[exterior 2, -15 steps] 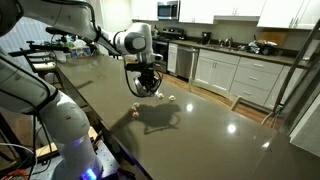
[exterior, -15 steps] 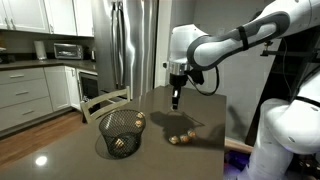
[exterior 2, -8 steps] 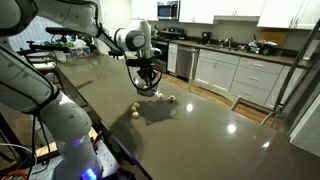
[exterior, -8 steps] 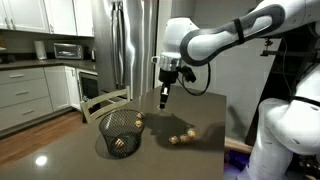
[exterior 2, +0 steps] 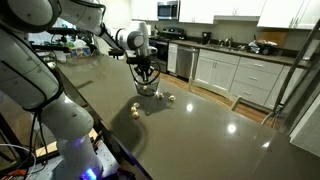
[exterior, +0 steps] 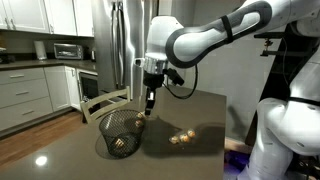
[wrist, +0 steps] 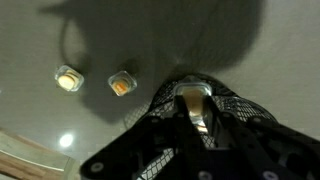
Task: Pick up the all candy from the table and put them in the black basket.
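Kitchen table [exterior: 70,150] | end effector [exterior: 148,111] clenched on one candy [wrist: 196,108] | above black basket [exterior: 118,133] rim

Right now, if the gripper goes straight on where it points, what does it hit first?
Probably the black basket: its mesh rim sits under the gripper and its candy, though depth is unclear.

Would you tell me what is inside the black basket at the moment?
In the basket, gold candy shows at the bottom through the mesh. How many pieces lie there cannot be told; the wire hides part.
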Available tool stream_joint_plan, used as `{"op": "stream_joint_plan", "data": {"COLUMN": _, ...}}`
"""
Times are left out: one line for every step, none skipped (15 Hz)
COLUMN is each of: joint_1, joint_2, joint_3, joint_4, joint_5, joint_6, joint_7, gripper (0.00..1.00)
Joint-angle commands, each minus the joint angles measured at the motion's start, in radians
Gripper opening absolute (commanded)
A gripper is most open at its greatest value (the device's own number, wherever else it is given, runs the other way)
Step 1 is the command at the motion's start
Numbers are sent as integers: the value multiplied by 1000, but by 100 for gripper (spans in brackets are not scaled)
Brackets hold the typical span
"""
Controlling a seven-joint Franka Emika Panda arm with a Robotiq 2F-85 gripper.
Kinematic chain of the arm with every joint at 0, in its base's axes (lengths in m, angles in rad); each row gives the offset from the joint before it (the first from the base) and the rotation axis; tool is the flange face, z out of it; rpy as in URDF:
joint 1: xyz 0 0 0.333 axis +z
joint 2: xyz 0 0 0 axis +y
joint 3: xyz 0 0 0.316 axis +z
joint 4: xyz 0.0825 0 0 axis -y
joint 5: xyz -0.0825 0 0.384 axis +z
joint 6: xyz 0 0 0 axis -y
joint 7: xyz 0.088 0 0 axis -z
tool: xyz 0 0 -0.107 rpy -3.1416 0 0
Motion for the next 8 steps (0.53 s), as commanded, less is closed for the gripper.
{"op": "stream_joint_plan", "data": {"joint_1": 4, "joint_2": 67, "joint_3": 26, "joint_4": 71, "joint_5": 24, "joint_6": -16, "joint_7": -58, "gripper": 5}}
{"op": "stream_joint_plan", "data": {"joint_1": 5, "joint_2": 76, "joint_3": 32, "joint_4": 82, "joint_5": 23, "joint_6": -22, "joint_7": -57, "gripper": 5}}
{"op": "stream_joint_plan", "data": {"joint_1": 4, "joint_2": 83, "joint_3": 38, "joint_4": 91, "joint_5": 23, "joint_6": -22, "joint_7": -57, "gripper": 5}}
{"op": "stream_joint_plan", "data": {"joint_1": 3, "joint_2": 89, "joint_3": 44, "joint_4": 95, "joint_5": 23, "joint_6": -15, "joint_7": -55, "gripper": 5}}
{"op": "stream_joint_plan", "data": {"joint_1": 2, "joint_2": 93, "joint_3": 48, "joint_4": 98, "joint_5": 21, "joint_6": -9, "joint_7": -53, "gripper": 5}}
{"op": "stream_joint_plan", "data": {"joint_1": 2, "joint_2": 95, "joint_3": 51, "joint_4": 99, "joint_5": 23, "joint_6": -3, "joint_7": -57, "gripper": 5}}
{"op": "stream_joint_plan", "data": {"joint_1": 1, "joint_2": 96, "joint_3": 55, "joint_4": 100, "joint_5": 22, "joint_6": 2, "joint_7": -55, "gripper": 6}}
{"op": "stream_joint_plan", "data": {"joint_1": 2, "joint_2": 95, "joint_3": 57, "joint_4": 100, "joint_5": 26, "joint_6": 3, "joint_7": -58, "gripper": 46}}
